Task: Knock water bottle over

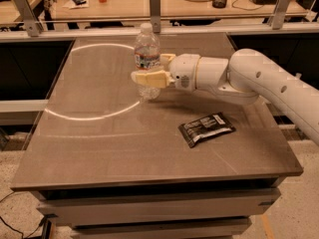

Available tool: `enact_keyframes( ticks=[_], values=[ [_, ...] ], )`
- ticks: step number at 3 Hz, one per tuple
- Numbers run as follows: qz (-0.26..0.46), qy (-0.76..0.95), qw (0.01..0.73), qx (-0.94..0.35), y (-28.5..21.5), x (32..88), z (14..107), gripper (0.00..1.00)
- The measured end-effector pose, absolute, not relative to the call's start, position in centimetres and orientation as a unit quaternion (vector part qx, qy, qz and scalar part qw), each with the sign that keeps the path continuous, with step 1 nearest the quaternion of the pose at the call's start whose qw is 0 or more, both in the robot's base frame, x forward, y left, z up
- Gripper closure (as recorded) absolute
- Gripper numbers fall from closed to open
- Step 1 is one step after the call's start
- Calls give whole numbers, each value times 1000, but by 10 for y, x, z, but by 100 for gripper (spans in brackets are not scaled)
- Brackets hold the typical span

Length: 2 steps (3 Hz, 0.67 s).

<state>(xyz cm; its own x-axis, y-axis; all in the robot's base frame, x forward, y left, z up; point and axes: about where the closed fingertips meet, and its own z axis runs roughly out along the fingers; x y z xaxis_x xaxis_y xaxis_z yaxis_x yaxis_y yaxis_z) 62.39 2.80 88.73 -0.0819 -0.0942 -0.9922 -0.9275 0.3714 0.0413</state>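
Leverage matters: a firm sideways sweep high on the body should topple the tall clear ribbed plastic water bottle [147, 46], upright on the grey counter [99, 143] between the spread, unclamped fingers of the cream tool [148, 68].

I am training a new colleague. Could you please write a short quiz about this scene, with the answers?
1. True or false: the water bottle lies on its side on the table.
2. Choose one. Compared with the bottle, the black snack packet lies: A) farther from the camera; B) nearer the camera, toward the picture's right; C) under the arm's end effector.
3. Fill in: the end effector, fingers open and one finger crossing in front of the bottle, reaches in from the picture's ____ side.

Key: 1 false, it stands upright. 2 B. 3 right.
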Motion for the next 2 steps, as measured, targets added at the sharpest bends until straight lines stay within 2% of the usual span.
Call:
enact_keyframes(
  ticks=[2],
  values=[
    [393,621,544,-406,26,625,901,89]
  ],
)
